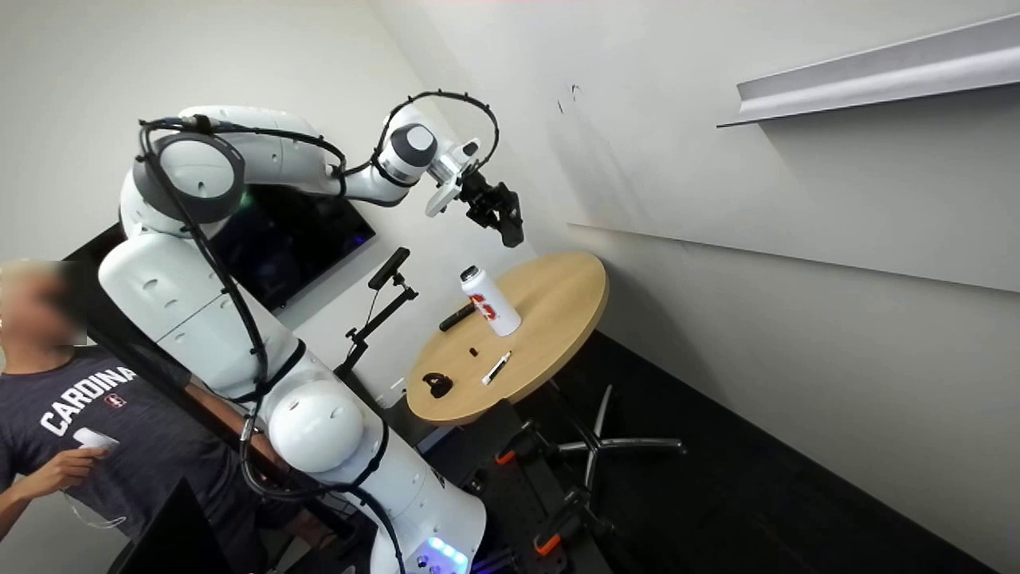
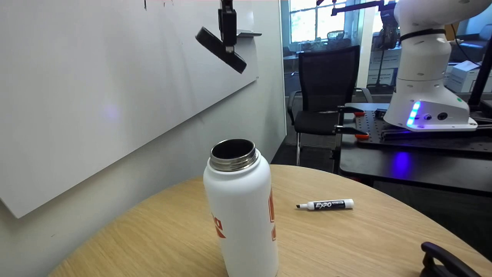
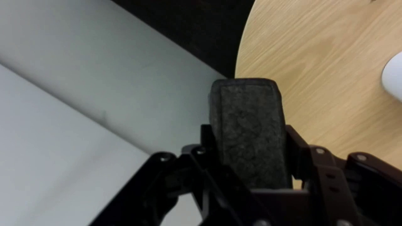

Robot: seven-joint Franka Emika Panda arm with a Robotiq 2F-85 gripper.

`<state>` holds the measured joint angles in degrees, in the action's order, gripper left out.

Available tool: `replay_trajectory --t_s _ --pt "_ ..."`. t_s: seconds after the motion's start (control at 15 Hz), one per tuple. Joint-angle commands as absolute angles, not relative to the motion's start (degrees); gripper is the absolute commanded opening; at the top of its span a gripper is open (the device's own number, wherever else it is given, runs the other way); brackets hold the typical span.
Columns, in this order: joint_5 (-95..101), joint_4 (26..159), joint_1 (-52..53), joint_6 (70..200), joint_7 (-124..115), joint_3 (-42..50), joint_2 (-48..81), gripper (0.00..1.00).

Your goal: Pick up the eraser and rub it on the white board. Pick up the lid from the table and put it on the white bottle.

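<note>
My gripper (image 3: 248,135) is shut on the eraser (image 3: 251,110), a dark felt-faced block that juts out past the fingertips. In an exterior view the eraser (image 2: 215,48) hangs tilted in the air in front of the white board (image 2: 77,96), which carries small dark scribbles. Upright on the table stands the white bottle (image 2: 242,215) with red marks and a bare threaded metal neck; its edge (image 3: 394,75) shows at the right of the wrist view. A black looped lid (image 1: 437,385) lies on the table near the rim, partly cut off in an exterior view (image 2: 442,265).
On the round wooden table (image 1: 558,295) lie a white marker (image 1: 496,368), a tiny dark piece (image 1: 473,351) and a black cylinder (image 1: 457,317) beside the bottle. A metal shelf (image 1: 876,72) sticks out from the board. A person (image 1: 96,422) stands behind the arm.
</note>
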<state>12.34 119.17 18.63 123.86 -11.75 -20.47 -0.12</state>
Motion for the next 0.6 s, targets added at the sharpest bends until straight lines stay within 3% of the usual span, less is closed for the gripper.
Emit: replay_trajectory --t_s 0.0,0.33,0.4,0.53 --pt "10.95 115.39 21.6 118.31 -10.72 -22.3 8.42 0.31" --pt "8.39 110.86 24.75 119.61 -7.31 -22.16 20.4 0.31" --pt "9.58 114.98 25.25 120.87 -9.89 -21.65 16.04 0.56" --pt "9.31 112.76 25.7 120.88 -8.9 -21.38 19.74 0.56"
